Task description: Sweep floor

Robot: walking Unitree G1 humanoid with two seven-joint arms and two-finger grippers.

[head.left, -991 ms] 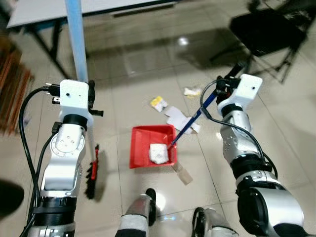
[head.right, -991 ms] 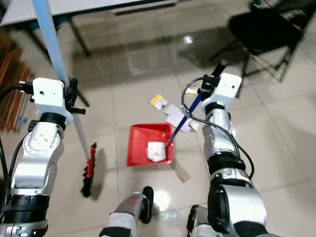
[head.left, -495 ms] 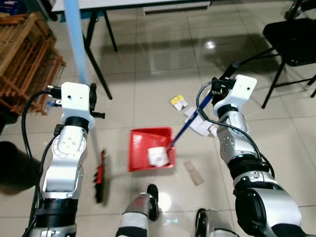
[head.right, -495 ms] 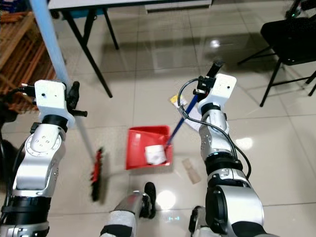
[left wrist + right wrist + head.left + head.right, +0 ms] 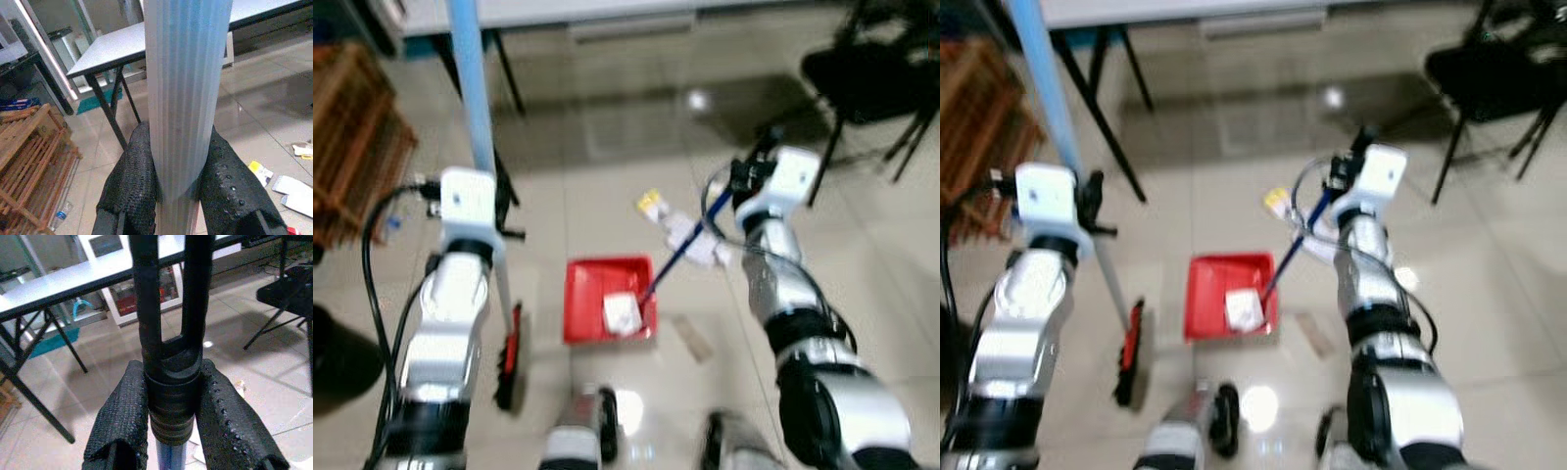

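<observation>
Below the head camera, the red dustpan lay flat on the pale tiled floor, just ahead of the robot's feet, with a crumpled white wad of paper resting inside it toward its 4 o'clock corner. Its long blue handle slanted up toward 1 o'clock into the right gripper, whose two black fingers were pressed against the black forked grip at the handle's top, pinching it from both sides.

At 9 o'clock from the dustpan, the broom stood with its red-and-black head on the floor. Its pale blue pole rose steeply toward 11 o'clock. The left gripper was clamped on that ribbed pole, one textured black finger on each side and touching it.

Loose litter lay on the tiles at about 1 o'clock from the dustpan: a small yellow-and-white packet and some white paper scraps near the blue handle. A flat brownish scrap lay at 4 o'clock, just beside the dustpan.

Farther off, a white table on black legs stood at 12 o'clock, a wooden rack at 10 o'clock, and a black chair at 2 o'clock. The head views were blurred.
</observation>
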